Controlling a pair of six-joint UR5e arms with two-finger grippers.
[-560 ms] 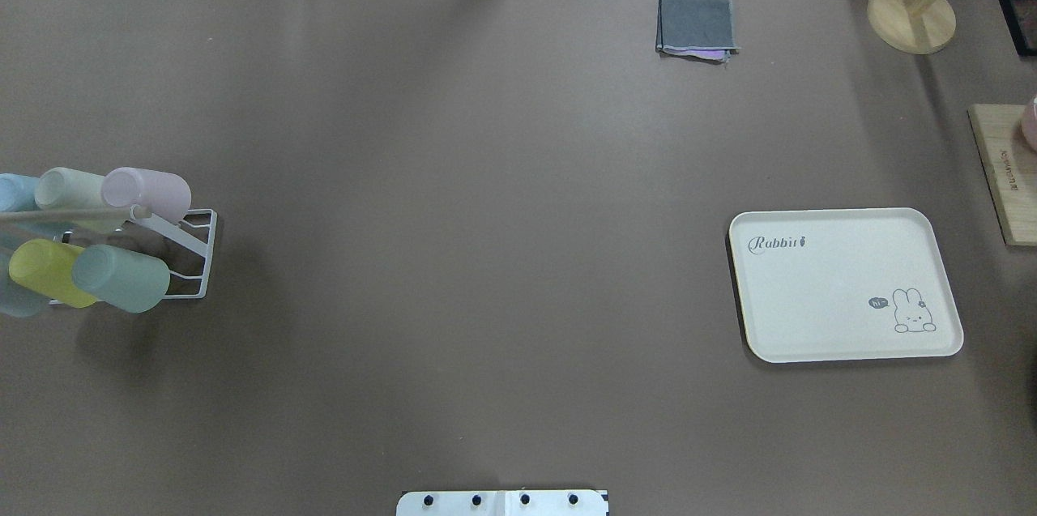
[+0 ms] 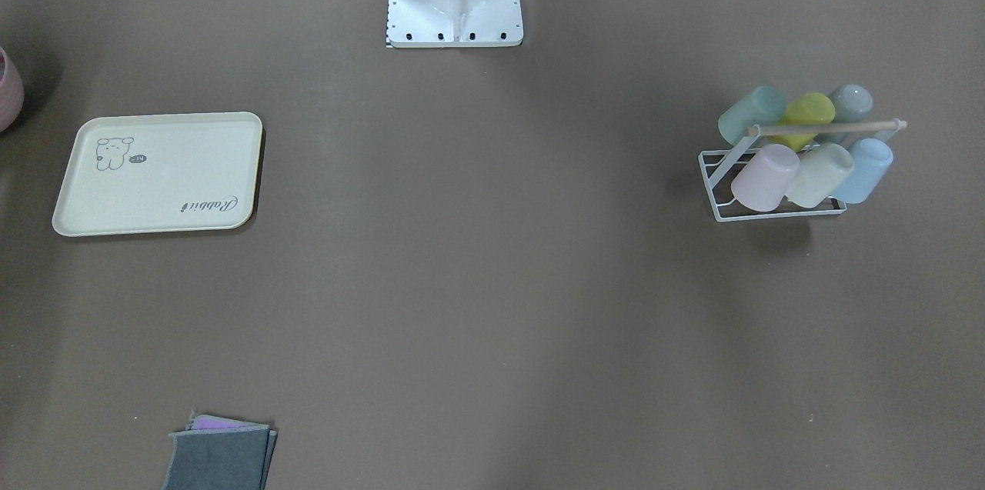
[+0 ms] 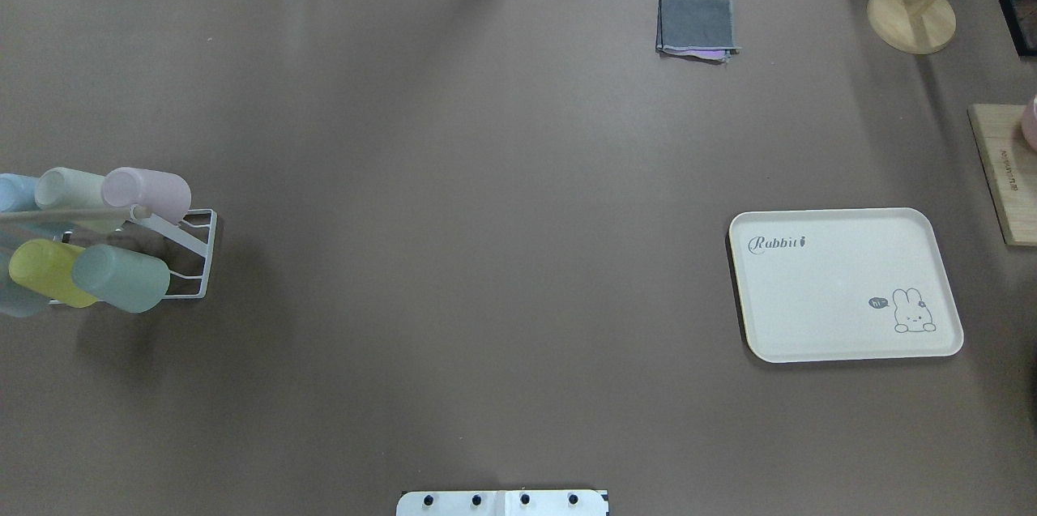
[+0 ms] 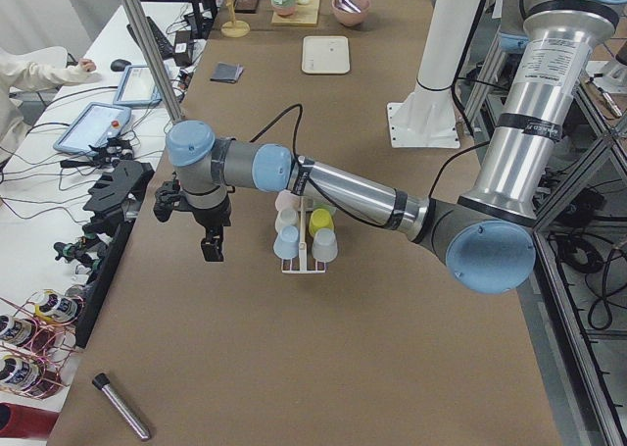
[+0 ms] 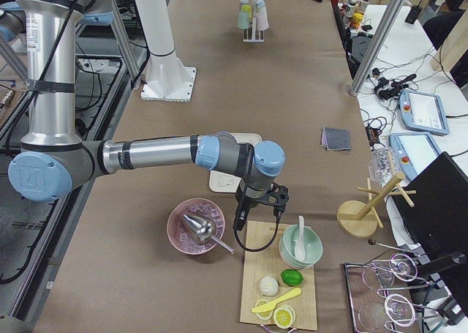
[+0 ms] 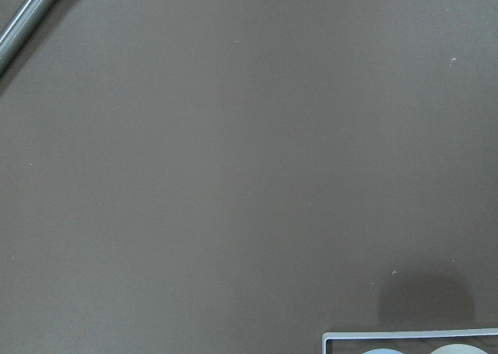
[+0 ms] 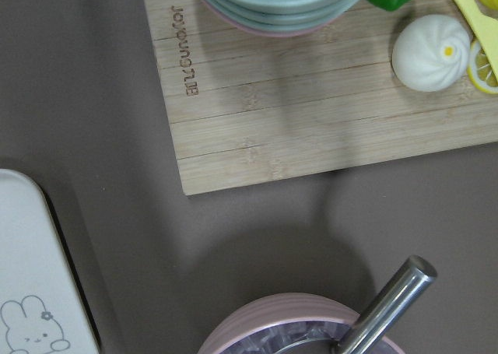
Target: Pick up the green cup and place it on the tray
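The green cup [image 3: 121, 279] [image 2: 752, 115] lies tilted on a white wire rack [image 3: 197, 257] at the table's left end, beside a yellow one [image 3: 44, 271]. The cream tray [image 3: 818, 297] [image 2: 169, 182] lies flat and bare toward the right end. My left gripper [image 4: 211, 248] shows only in the exterior left view, hanging above the table on the rack's far-from-robot side. I cannot tell whether it is open or shut. My right gripper [image 5: 240, 219] shows only in the exterior right view, between a pink bowl [image 5: 196, 227] and a wooden board [image 5: 274, 289]. Its state is unclear too.
Several other pastel cups fill the rack. A folded grey cloth [image 3: 697, 26] and a wooden stand [image 3: 911, 14] sit at the far edge. The board [image 7: 327, 105] carries stacked bowls and food items. A metal cylinder [image 6: 27, 19] lies beyond the rack's end.
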